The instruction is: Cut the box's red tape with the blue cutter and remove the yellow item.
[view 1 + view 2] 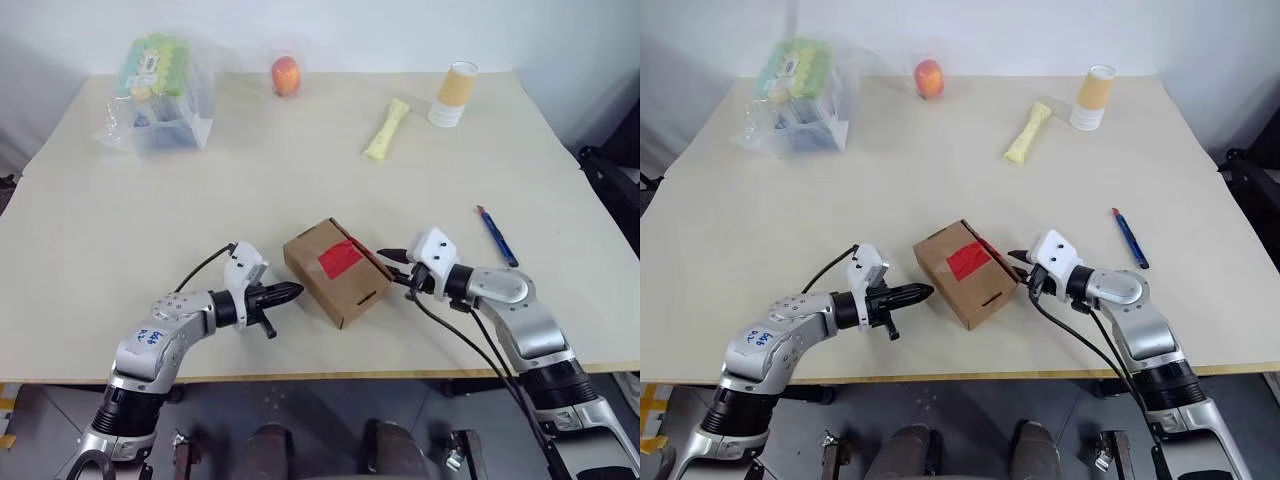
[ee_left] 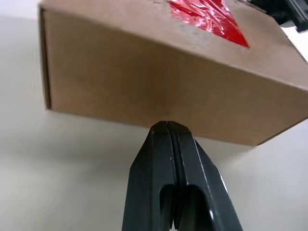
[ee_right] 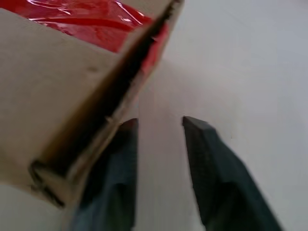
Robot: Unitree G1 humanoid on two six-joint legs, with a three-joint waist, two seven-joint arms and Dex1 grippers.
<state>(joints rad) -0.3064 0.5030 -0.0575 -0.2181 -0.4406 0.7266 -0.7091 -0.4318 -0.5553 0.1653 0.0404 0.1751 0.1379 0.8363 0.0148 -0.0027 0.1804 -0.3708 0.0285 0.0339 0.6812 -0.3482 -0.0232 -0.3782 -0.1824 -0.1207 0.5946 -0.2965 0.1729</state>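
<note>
The small brown box (image 1: 335, 275) sits on the table near the front edge, with the red tape (image 1: 340, 259) across its top. My left gripper (image 1: 297, 291) is shut, its tips right at the box's left side wall (image 2: 144, 82). At the box's right end my right gripper (image 1: 392, 268) is open by a narrow gap, with nothing between the fingers. One of its fingers (image 3: 120, 163) lies just beside a raised flap edge (image 3: 120, 82). The blue cutter (image 1: 497, 236) lies on the table to the right of the box, apart from both grippers. The yellow item is in plain view.
A clear bag of green-topped items (image 1: 158, 90) stands at the back left. An orange-red fruit (image 1: 286, 75), a pale yellow packet (image 1: 386, 130) and a paper cup (image 1: 455, 95) lie along the back. The table's front edge (image 1: 320, 376) runs just below both arms.
</note>
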